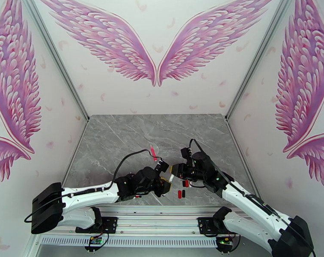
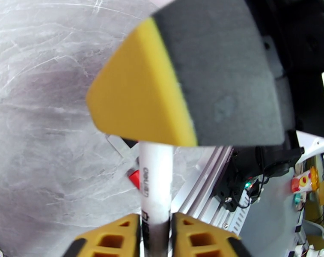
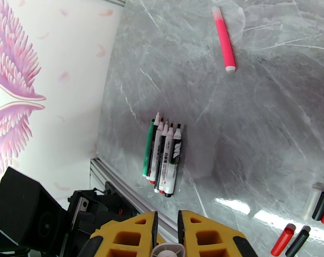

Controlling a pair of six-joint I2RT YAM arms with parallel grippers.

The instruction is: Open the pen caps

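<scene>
The gray table held everything. The left gripper squeezed a white pen tight. The right gripper was pinched shut on a whitish cap. Near the table's edge lay six pens side by side, with a pink pen far off. Some loose caps lay near the grippers.

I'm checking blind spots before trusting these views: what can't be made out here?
The cap in the right gripper: right wrist view, cut off by bottom edge.
Far end of the pen: left wrist view, hidden behind the right gripper's pad.
Loose caps: top view, too small to count.
</scene>
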